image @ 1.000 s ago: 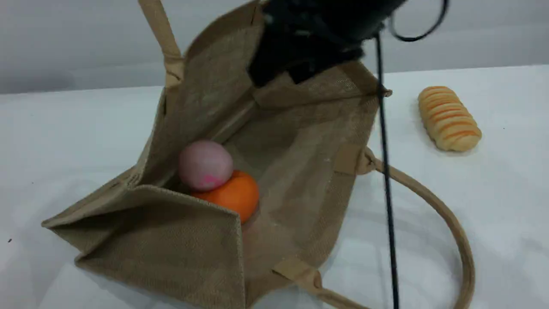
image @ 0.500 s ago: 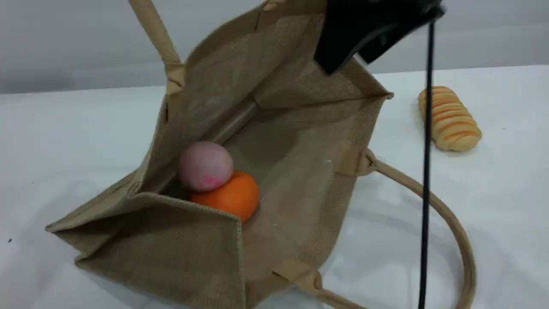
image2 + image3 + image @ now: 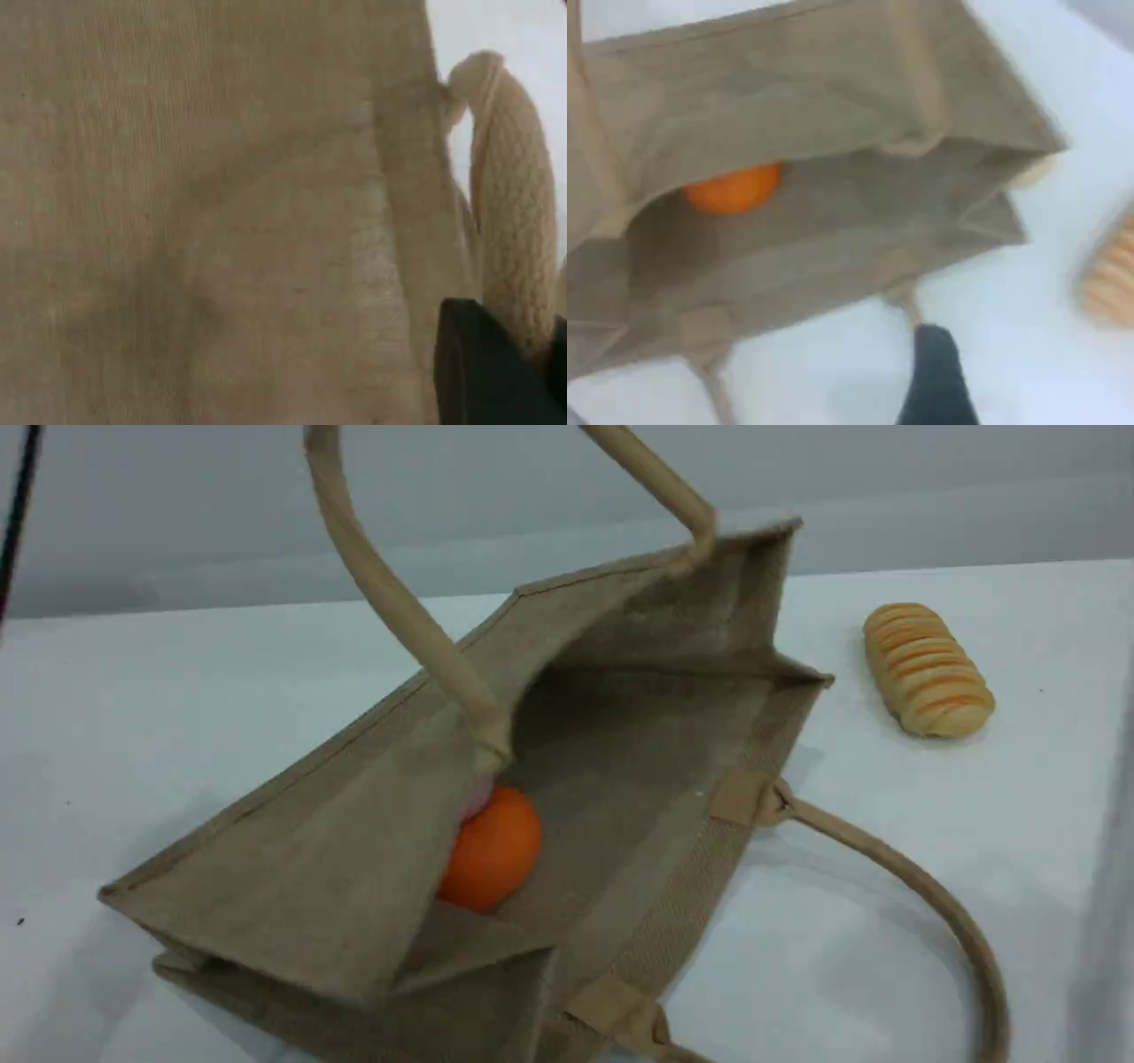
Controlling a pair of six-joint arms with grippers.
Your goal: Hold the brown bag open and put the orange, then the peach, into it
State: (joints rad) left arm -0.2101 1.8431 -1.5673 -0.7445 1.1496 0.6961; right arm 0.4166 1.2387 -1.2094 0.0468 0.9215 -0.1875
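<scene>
Inside brown bag point(image 3: 354, 850): orange point(image 3: 492, 850)

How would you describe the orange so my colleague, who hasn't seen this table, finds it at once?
Find the brown bag, the big woven tote lying open on the white table. Inside it, behind the near wall, sits the orange: round, plain bright orange, unlike the striped bread loaf outside.

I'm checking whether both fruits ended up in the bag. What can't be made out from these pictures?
- Peach: scene view shows only a pink sliver; the bag wall covers the rest. Not visible in the right wrist view.
- Orange: partly behind the same wall.
- Left tool: cut off by the left wrist view's edge, beside the handle.
- Loaf: blurred and cut off in the right wrist view.
</scene>
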